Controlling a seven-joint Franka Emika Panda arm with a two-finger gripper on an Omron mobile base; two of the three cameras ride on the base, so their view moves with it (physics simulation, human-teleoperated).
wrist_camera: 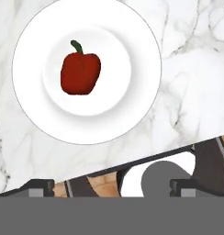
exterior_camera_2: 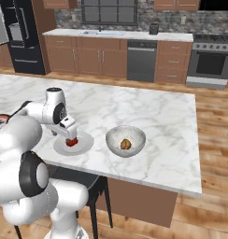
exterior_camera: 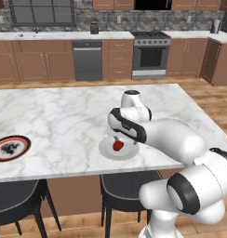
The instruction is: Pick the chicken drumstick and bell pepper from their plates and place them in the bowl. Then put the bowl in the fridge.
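The red bell pepper [wrist_camera: 80,72] lies in the middle of the plain white plate [wrist_camera: 132,105] near the island's front edge. My gripper [exterior_camera_2: 69,136] hangs open just above the bell pepper [exterior_camera_2: 72,142], with its fingertips [wrist_camera: 40,187] spread wide and nothing between them. To the right of that plate [exterior_camera_2: 85,140] stands the white bowl [exterior_camera_2: 134,132] with the brown chicken drumstick [exterior_camera_2: 126,144] inside. The black-and-red plate [exterior_camera: 10,148] lies empty at the left. In the far left corner stands the black fridge [exterior_camera_2: 22,42].
The pepper's plate [exterior_camera: 106,149] lies close to the marble island's front edge [exterior_camera: 64,172]. Dark stools [exterior_camera: 17,195] stand under that edge. Wooden cabinets, a dishwasher [exterior_camera: 88,59] and an oven [exterior_camera: 150,55] line the back wall.
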